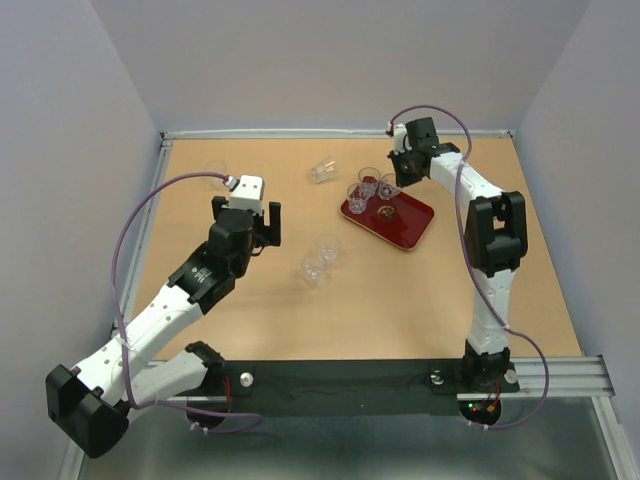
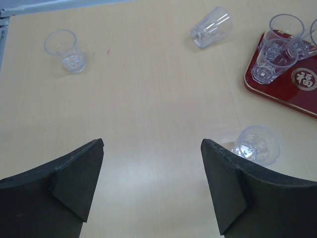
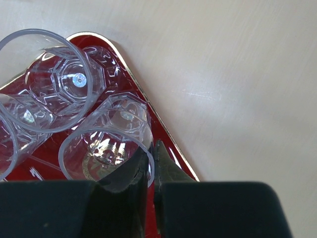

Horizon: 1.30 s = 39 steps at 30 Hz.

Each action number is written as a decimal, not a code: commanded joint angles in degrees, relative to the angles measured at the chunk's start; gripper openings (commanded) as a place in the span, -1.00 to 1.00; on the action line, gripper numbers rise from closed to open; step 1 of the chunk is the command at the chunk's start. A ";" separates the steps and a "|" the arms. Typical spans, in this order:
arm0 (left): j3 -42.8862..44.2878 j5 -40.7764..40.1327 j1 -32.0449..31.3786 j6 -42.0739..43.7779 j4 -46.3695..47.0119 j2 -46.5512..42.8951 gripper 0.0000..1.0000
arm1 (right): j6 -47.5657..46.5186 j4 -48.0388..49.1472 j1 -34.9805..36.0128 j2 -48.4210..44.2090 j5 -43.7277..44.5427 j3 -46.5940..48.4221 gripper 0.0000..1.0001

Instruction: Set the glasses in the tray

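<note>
Three of the glasses (image 1: 368,188) are over the tray (image 1: 405,224), bunched at its far left corner, so count yourself just under halfway. Two of them stand inside the rim. The third, the held glass (image 3: 106,148), is pinched by the right fingers (image 3: 159,163), which are closed narrow on its wall, one inside the mouth and one outside. You cannot tell whether its base rests on the tray floor yet, so treat that one as unfinished. Four remain out on the desk (image 1: 420,320). The tipped glass (image 1: 322,170) lies on its side just left of the tray, and the far glass (image 1: 215,170) stands upright near the far left corner. The near pair (image 1: 320,257) stands close together mid-desk. Your left fingers (image 2: 79,168) are spread wide with nothing between them, hovering over bare desk, with one of that pair just beside the right-hand finger. Only the top view gives you all seven at once, but there the wrist hides the right arm's grip. The right wrist view alone shows that pinch on the rim. The left wrist view shows the gold emblem (image 2: 303,78) and confirms the tipped glass is on its side, but it catches only one of the pair.
</note>
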 commanded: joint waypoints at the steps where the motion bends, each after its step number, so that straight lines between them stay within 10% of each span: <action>1: -0.60 -0.89 0.30 0.71 2.49 -0.50 0.83 | -1.06 -0.04 0.49 -0.96 0.74 2.38 -0.82; 22: -0.52 2.18 0.74 -0.34 2.49 -0.42 0.83 | -3.70 -1.72 0.76 -8.50 1.27 4.50 0.19; 39: 2.82 23.36 1.18 -17.55 0.03 1.25 0.75 | -9.76 6.27 -0.20 -42.87 -11.82 -37.77 0.33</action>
